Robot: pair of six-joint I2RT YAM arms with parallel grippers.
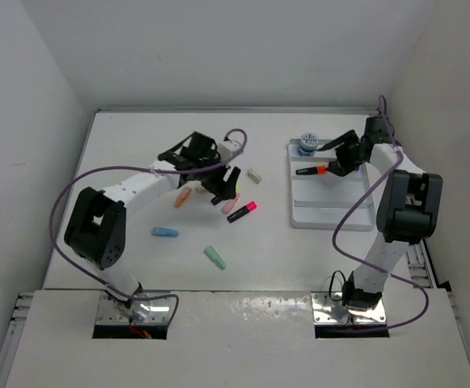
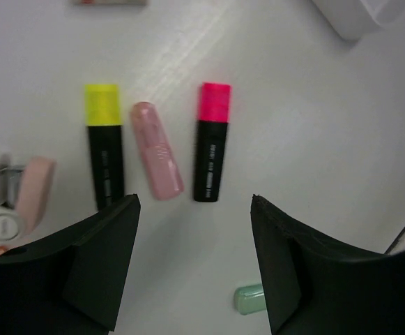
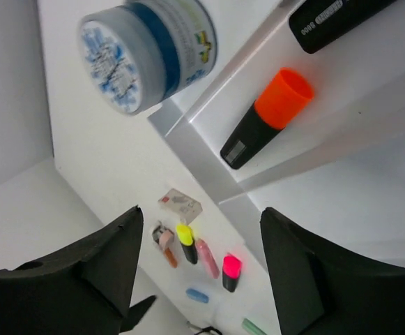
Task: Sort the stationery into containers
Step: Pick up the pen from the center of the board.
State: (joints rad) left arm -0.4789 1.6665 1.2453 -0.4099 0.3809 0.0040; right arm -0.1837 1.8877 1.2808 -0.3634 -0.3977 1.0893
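My left gripper [image 1: 225,187] hangs open over loose stationery on the table. In the left wrist view its empty gripper [image 2: 194,204] sits just short of a yellow-capped marker [image 2: 104,146], a pink stub [image 2: 157,150] and a pink-capped marker [image 2: 211,143]. A green stub [image 2: 249,299] peeks out by the right finger. My right gripper [image 1: 332,158] stands open above the white tray [image 1: 329,212]. An orange-capped marker [image 3: 268,117] lies loose in a tray section, with a second black marker [image 3: 334,21] in the same section. A round blue-white pot [image 3: 146,52] stands in the tray's corner.
On the table also lie an orange stub [image 1: 183,198], a blue stub [image 1: 164,233], a green stub [image 1: 214,257] and a small beige block [image 1: 254,175]. White walls close in the table at the left, back and right.
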